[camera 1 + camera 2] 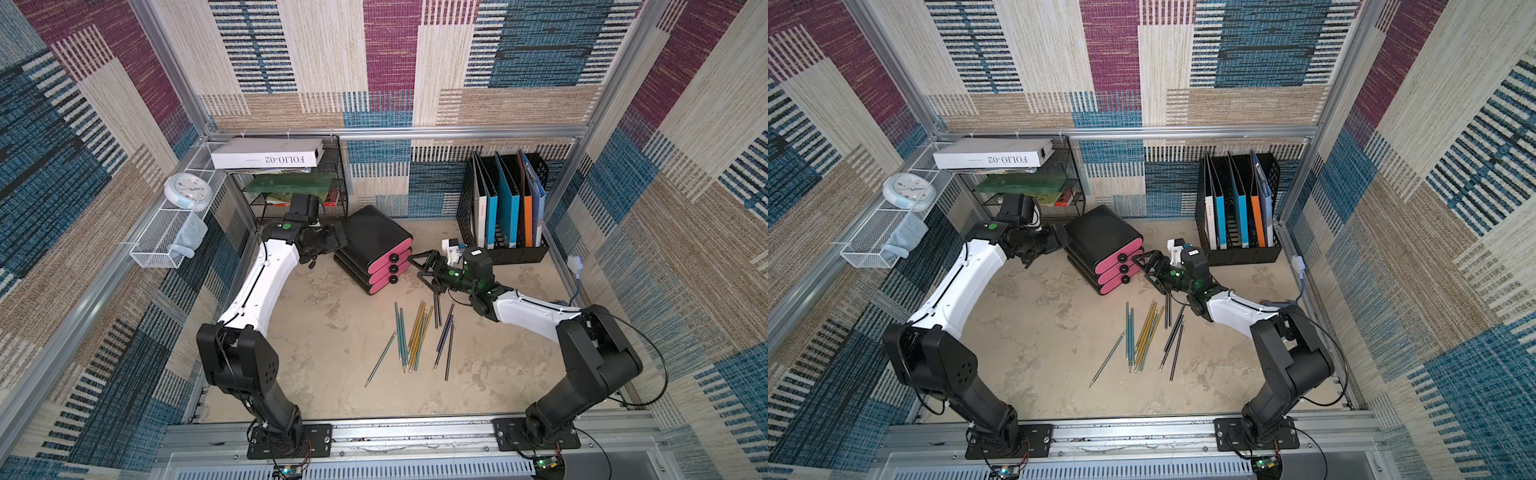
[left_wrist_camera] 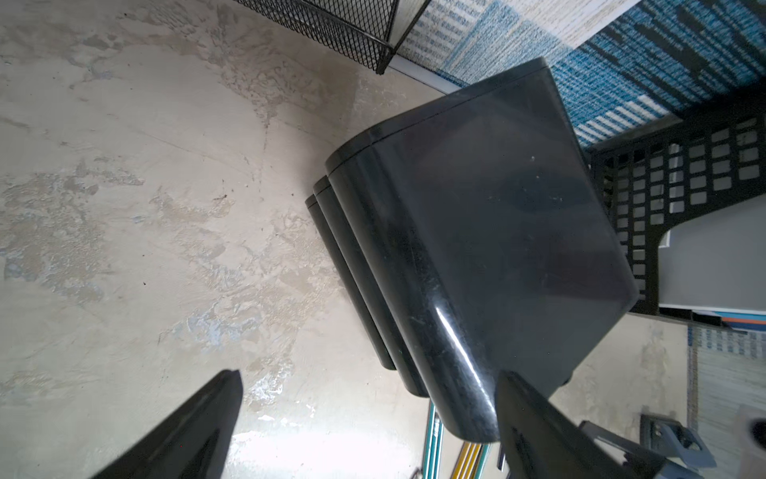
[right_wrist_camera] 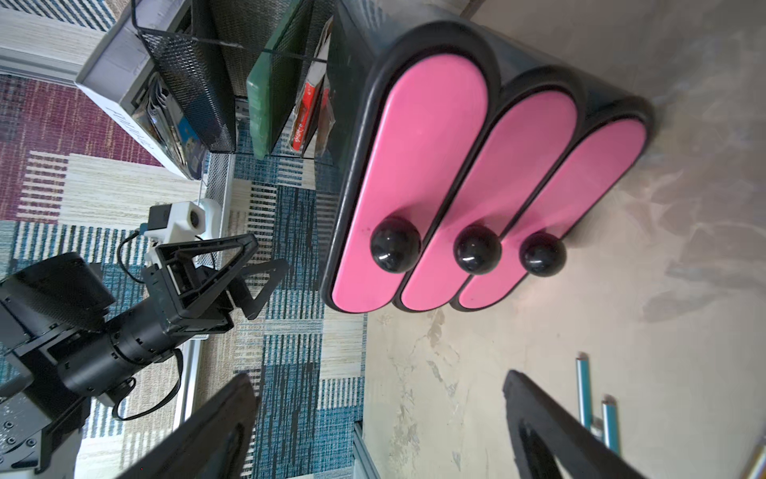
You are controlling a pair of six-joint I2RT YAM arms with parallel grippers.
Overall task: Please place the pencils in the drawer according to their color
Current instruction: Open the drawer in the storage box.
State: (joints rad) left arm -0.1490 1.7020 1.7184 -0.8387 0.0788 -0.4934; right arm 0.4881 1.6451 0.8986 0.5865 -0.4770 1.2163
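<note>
Left pincer (image 3: 269,254) spread wide beside drawer unit (image 1: 374,237) rear; right pincer (image 1: 414,267) spread, facing pink fronts; pencils (image 1: 415,332) loose on counter (image 1: 324,386).

Open tabletop (image 1: 324,353) flanks the pencils (image 1: 415,332); drawer unit (image 1: 370,237) stands behind.

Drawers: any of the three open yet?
No, all three drawers are shut: in the right wrist view their pink fronts sit flush inside the black case.
</note>
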